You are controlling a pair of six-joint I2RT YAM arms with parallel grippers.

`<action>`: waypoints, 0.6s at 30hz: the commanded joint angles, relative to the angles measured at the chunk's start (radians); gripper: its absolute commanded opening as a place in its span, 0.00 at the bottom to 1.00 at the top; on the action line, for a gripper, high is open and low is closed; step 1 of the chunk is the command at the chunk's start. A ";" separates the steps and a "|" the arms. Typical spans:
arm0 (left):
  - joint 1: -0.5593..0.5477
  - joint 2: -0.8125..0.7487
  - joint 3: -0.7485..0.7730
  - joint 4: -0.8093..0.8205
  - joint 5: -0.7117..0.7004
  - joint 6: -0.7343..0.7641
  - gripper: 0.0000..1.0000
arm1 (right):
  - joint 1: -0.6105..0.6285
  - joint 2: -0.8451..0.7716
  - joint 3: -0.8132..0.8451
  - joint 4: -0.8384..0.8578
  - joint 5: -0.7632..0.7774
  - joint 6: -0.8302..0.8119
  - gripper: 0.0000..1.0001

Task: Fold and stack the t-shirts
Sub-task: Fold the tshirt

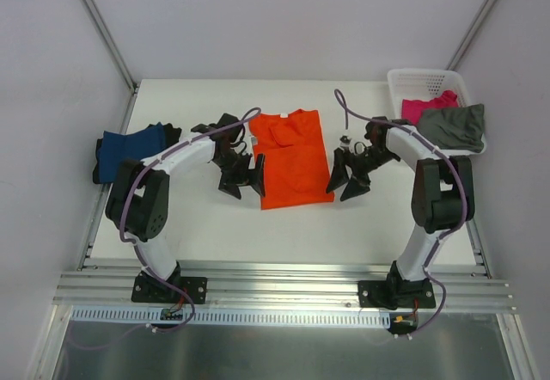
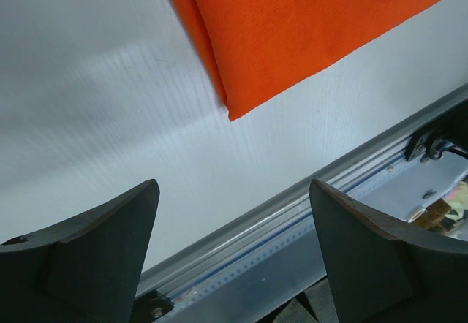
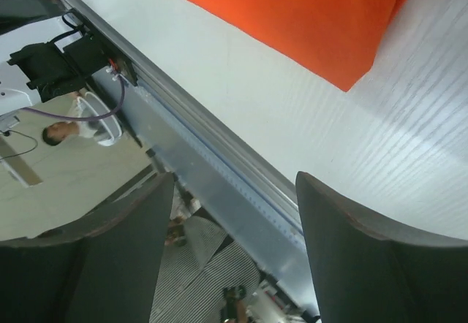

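The left hand is held wide open just beside the left edge of the orange t-shirt, with nothing gripped. The right hand is likewise released just beside the shirt's right edge. Neither is seen to touch the cloth.

Five t-shirts are counted. The orange t-shirt is laid flat in the middle of the tabletop, and the navy t-shirt is folded on top of a black one at the left edge. The pink t-shirt and the grey-olive t-shirt are lodged in the single white basket at the far right corner, the grey-olive one draped over its rim.

Bare tabletop is left between the orange hem and the near metal rail.
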 commanded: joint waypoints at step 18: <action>0.007 0.128 -0.021 0.113 0.148 -0.139 0.72 | -0.027 0.260 0.080 -0.020 -0.098 -0.014 0.65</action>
